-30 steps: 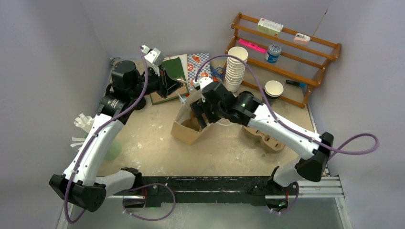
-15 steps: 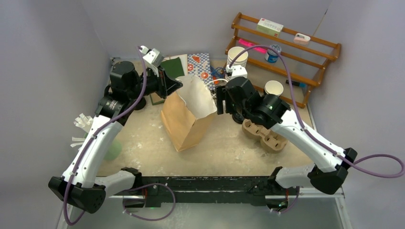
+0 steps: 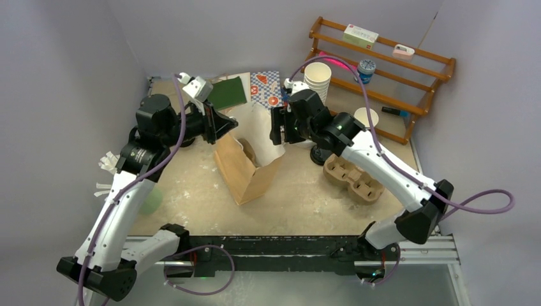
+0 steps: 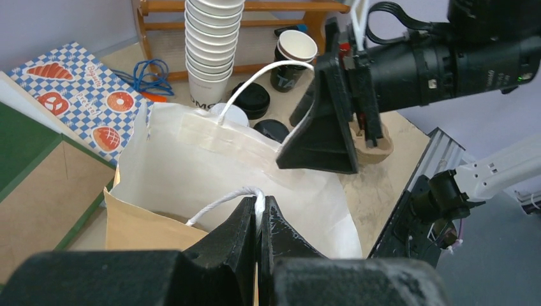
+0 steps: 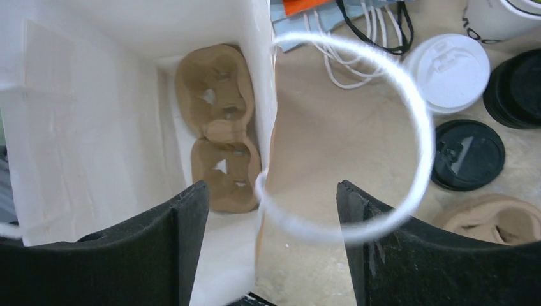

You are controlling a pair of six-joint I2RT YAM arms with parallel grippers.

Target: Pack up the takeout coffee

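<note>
1. Paper bag: brown outside and white inside. It stands open-mouthed near the middle of the bench, a little toward the far edge.
2. Left gripper: clenched on the top of the white string handle of the bag wall nearest it, with the fingers pressed together.
3. Right gripper: released, fingers wide apart, hovering at the opposite rim. The edge of that wall and the loop of the second handle lie across the gap. No grip on either is visible.
4. White lid: flat on the bench outside the bag, just beyond its right wall, at the foot of the stack of white cups.
5. Black lid: also on the bench outside the bag, just beside the white lid and not touching it.
6. Dark round pile: next to both lids. It cannot be told whether it is lids or a cup.
7. Pulp carrier: lies flat on the bag's floor against the right wall.
8. Second carrier: on the bench between the bag and the right edge.
9. Dark lidless cup: stands before the wooden rack in the far right corner.
</note>
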